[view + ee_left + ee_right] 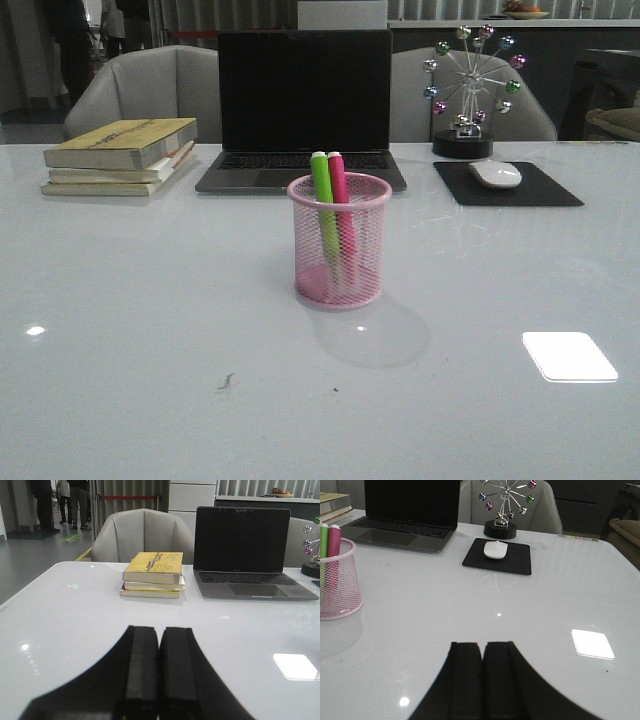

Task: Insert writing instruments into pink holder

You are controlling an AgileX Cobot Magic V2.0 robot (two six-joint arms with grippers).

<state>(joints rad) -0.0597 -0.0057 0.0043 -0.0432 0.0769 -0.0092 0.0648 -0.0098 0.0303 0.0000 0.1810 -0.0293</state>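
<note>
The pink holder (339,241) stands upright near the middle of the counter (130,300), with the green pen (322,205) and the pink pen (339,200) side by side inside it, tips above the rim. Behind it, along the far edge, sit a laptop (303,105), a stack of books (122,156) toward the far left corner, and a mouse (495,174) on a black pad (507,185). The left end effector (159,670) and right end effector (483,672) hang over bare counter, both with fingers nearly closed.
</note>
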